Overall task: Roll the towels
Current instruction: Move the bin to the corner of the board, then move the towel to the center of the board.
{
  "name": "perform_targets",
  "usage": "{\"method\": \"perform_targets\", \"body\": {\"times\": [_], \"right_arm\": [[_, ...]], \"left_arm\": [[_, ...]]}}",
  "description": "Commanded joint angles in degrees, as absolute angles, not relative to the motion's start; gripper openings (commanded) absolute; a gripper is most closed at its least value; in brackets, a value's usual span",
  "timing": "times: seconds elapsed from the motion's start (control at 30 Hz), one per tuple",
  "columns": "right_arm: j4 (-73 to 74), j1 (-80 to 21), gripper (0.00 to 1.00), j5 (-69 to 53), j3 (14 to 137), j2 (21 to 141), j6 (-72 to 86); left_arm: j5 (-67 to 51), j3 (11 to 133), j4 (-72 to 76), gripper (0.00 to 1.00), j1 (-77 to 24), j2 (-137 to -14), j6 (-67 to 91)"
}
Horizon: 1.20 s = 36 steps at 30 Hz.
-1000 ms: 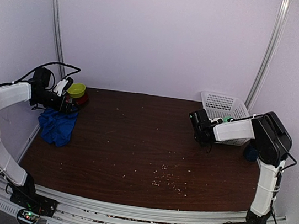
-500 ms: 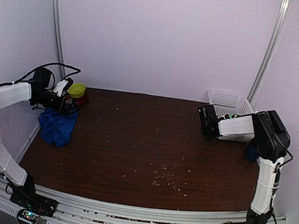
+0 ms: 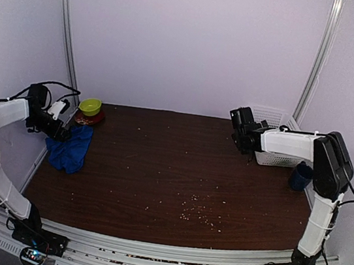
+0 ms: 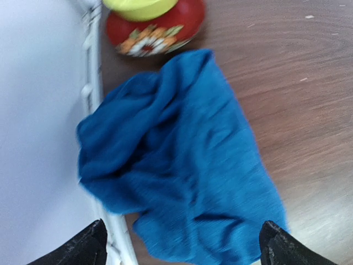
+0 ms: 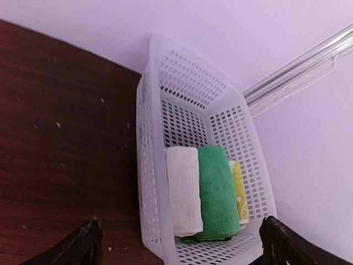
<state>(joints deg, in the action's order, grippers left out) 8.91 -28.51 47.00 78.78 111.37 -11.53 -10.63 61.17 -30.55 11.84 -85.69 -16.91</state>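
Dark wood table, crumbs scattered toward the near side, pale walls close around it.

My left gripper is spread wide and holds nothing; both fingertips show at the bottom corners of its wrist view. It hangs over the blue towel, which lies crumpled at the table's left edge against the white rail. The towel's far tip is just beside the red bowl with the yellow-green bowl stacked in it. I cannot tell whether they touch.

My right gripper is also wide open and empty, raised near the mesh basket in the far right corner. Inside, the white towel lies rolled up, pressed against a green cloth with a yellow cloth behind. No blue mark is visible on it.

Only the blue towel is not rolled yet, by my reading. On the left, pinching one loose fold would likely drag the heap rather than spread it, and a sideways pull could snag the rail or nudge the bowls. On the right, the packed cloths may come up together, or the light basket may tip or slide if a finger catches its mesh.
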Motion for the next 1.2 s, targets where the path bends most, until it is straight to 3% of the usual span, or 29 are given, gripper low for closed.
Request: {"method": "perform_targets", "body": {"times": [0.0, 0.17, 0.3, 0.4, 0.53, 0.9, 1.17], "right_arm": [[14.6, -33.8, 1.0, 40.0, 82.6, 104.8, -5.7], [16.4, -42.5, 1.0, 40.3, 81.7, 101.8, -4.8], [18.4, -47.2, 1.0, 41.6, 82.8, 101.4, -3.1], [18.4, -50.3, 1.0, 41.6, 81.9, 101.0, -2.6], [18.5, -53.6, 1.0, 41.7, 80.9, 100.4, -1.8], [15.3, -58.2, 1.0, 41.5, 78.3, 97.6, -1.1], [11.6, -59.0, 1.0, 37.2, 77.5, 98.5, 0.1]], "left_arm": [[-7.5, 59.9, -31.6, 0.98, 16.4, -85.9, -20.0], [-13.8, 62.0, -33.2, 0.94, 17.1, -90.1, -20.3], [-15.1, 64.2, -33.9, 0.82, 17.3, -93.2, -19.5], [-14.8, 64.3, -33.2, 0.66, 17.3, -95.0, -19.6], [-13.9, 64.3, -31.8, 0.56, 17.5, -97.0, -19.5], [-11.8, 62.4, -28.4, 0.01, 17.5, -97.1, -19.6], [-21.3, 65.5, -34.4, 0.0, 17.3, -92.8, -23.0]]}}
